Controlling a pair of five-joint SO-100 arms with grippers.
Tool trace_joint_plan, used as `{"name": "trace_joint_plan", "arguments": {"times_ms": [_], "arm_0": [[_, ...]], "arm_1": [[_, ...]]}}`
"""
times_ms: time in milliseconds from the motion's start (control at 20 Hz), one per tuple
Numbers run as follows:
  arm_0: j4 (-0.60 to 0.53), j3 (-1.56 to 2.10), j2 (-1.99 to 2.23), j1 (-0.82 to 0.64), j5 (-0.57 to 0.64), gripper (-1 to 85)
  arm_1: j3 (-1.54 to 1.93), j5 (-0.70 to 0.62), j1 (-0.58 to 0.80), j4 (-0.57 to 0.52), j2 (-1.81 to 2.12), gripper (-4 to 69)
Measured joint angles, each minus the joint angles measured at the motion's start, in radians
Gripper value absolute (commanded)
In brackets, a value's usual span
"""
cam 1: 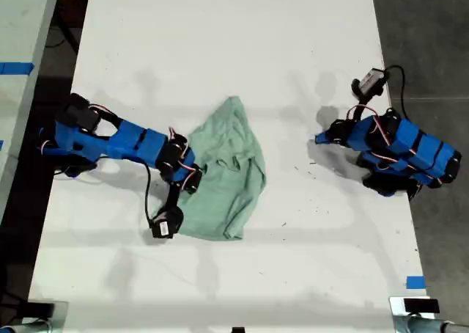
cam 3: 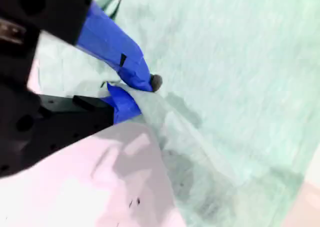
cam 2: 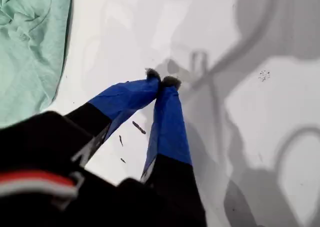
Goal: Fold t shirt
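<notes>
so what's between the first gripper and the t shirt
Only bare white table, in the exterior view; my first gripper is shut, apart from the t shirt. My second gripper pinches its edge.

You see the t shirt (cam 1: 229, 168) in plain pale mint green, with no print on it. The table (cam 1: 220, 39) is white, flecked with small dark specks. Both arms are bright blue with black parts and red-and-white wires. My first gripper (cam 2: 161, 80) has blue-taped fingers with grey tips on a black body. My second gripper (cam 3: 137, 89) is blue on black too. Blue tape (cam 1: 415, 282) marks the table's edge.
</notes>
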Motion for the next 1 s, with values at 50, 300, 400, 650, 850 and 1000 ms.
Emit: {"name": "trace_joint_plan", "arguments": {"times_ms": [50,300,400,650,850,1000], "arm_0": [[-0.031,-0.058,-0.011,-0.002,0.038,-0.3],[-0.141,-0.110,-0.009,-0.026,0.117,11.3],[-0.172,-0.110,-0.009,-0.046,0.141,28.5],[-0.321,-0.110,-0.009,-0.074,0.262,26.7],[-0.336,-0.109,-0.009,-0.100,0.287,19.7],[-0.284,-0.084,0.055,-0.117,0.287,5.6]], "arm_1": [[0.000,0.000,0.000,0.000,0.000,1.5],[0.000,0.000,0.000,0.000,0.000,1.5],[0.000,0.000,0.000,0.000,0.000,1.5],[0.000,0.000,0.000,0.000,0.000,1.5],[0.000,0.000,0.000,0.000,0.000,1.5],[0.000,0.000,0.000,0.000,0.000,1.5]]}}
